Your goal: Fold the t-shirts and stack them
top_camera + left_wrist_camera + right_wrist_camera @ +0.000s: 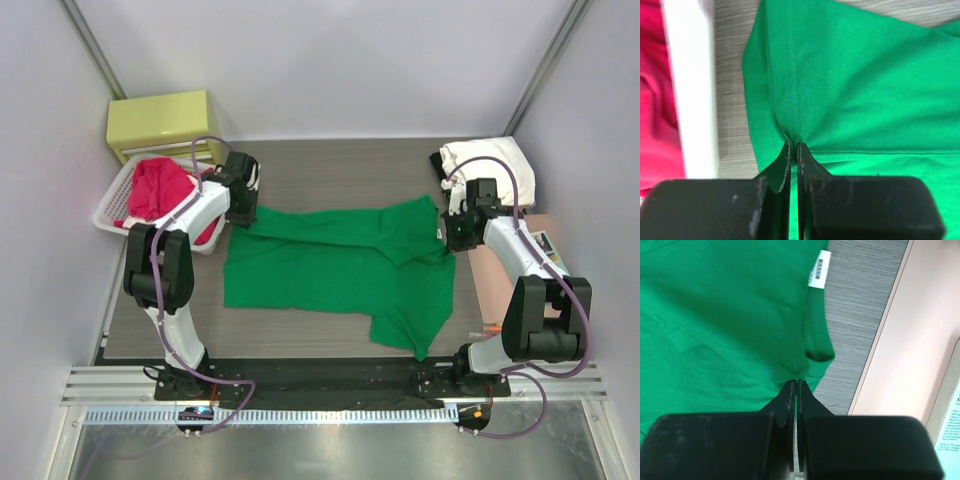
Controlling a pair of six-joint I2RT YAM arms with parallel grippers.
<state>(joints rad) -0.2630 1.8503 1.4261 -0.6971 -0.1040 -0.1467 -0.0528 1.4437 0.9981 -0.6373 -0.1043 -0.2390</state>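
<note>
A bright green t-shirt (pixel 335 268) lies spread and partly folded on the grey table, with a small white neck label (pixel 819 269). My left gripper (pixel 243 212) is shut on its far left edge; the cloth (pixel 850 80) puckers at the tips. My right gripper (pixel 458 235) is shut on its right edge near the collar (pixel 812 347). A red t-shirt (pixel 160 188) lies heaped in the white basket (pixel 108 212). A white t-shirt (pixel 492 165) lies folded at the far right.
A yellow box (pixel 160 122) stands at the back left behind the basket. The basket's white rim (pixel 692 90) lies just left of my left gripper. A pale pink sheet (pixel 905 340) and a printed card (pixel 547 247) lie at the right.
</note>
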